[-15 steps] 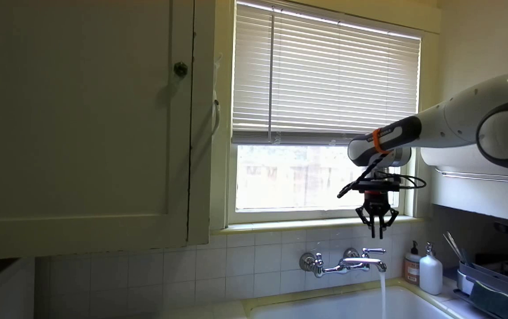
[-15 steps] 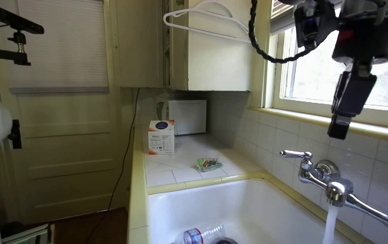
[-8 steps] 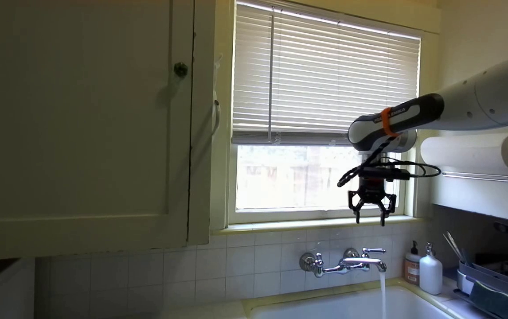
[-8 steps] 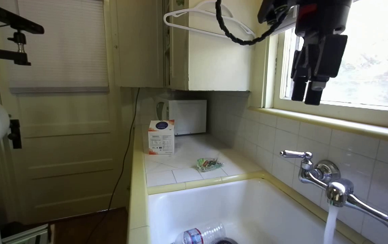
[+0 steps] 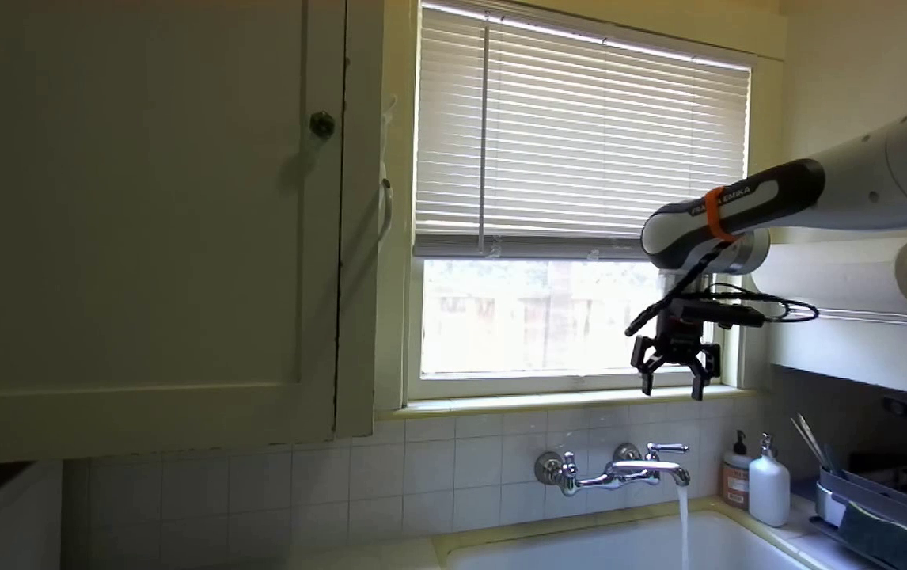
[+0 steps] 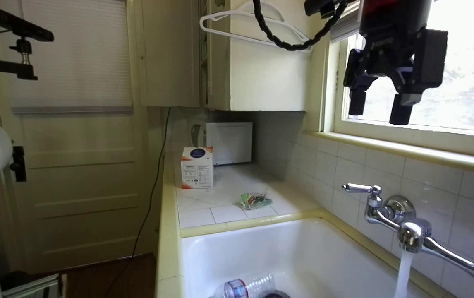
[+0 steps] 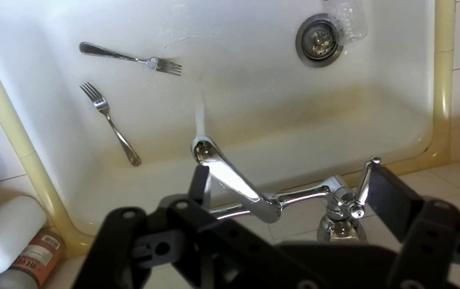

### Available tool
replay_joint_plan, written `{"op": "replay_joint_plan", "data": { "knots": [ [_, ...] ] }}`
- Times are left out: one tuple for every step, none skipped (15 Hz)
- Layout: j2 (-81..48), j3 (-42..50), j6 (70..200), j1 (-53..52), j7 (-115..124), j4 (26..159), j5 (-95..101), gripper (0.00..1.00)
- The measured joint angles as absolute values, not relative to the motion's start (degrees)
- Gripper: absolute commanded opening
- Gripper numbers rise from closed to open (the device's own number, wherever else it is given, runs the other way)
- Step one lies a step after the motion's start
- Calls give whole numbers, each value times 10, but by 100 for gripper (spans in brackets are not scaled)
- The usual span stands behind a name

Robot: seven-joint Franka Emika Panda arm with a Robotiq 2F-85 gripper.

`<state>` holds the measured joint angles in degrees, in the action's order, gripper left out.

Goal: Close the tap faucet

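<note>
The tap faucet [image 5: 597, 480] is chrome and fixed to the tiled wall, and it shows in both exterior views. Water [image 6: 403, 271] runs from its spout [image 7: 232, 178] into the sink. One lever handle [image 6: 358, 188] sticks out from the wall. Another handle [image 5: 667, 448] shows at the opposite end, but in the wrist view my finger hides that end. My gripper [image 5: 672, 391] hangs above the faucet, apart from it, at about window-sill height. Its fingers [image 6: 401, 114] are spread wide with nothing between them. Seen from the wrist, the faucet lies below the open jaws.
A white sink [image 6: 237, 236] holds two forks [image 7: 113, 128] and a clear plastic bottle [image 6: 245, 285]. A white bottle [image 5: 769, 491] and an orange-labelled bottle [image 5: 736, 475] stand beside the sink. The window sill [image 6: 386, 147] and a paper towel roll [image 5: 841, 273] are near the arm.
My gripper has risen away from the faucet, and its fingers have gone from close together to wide apart. The arm has turned clearly. Faucet and running water look the same.
</note>
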<state>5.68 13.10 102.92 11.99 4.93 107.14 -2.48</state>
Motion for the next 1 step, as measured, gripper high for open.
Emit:
{"op": "replay_joint_plan", "data": {
  "knots": [
    [57, 133, 1030, 120, 44, 1073, -26, 100]
  ]
}}
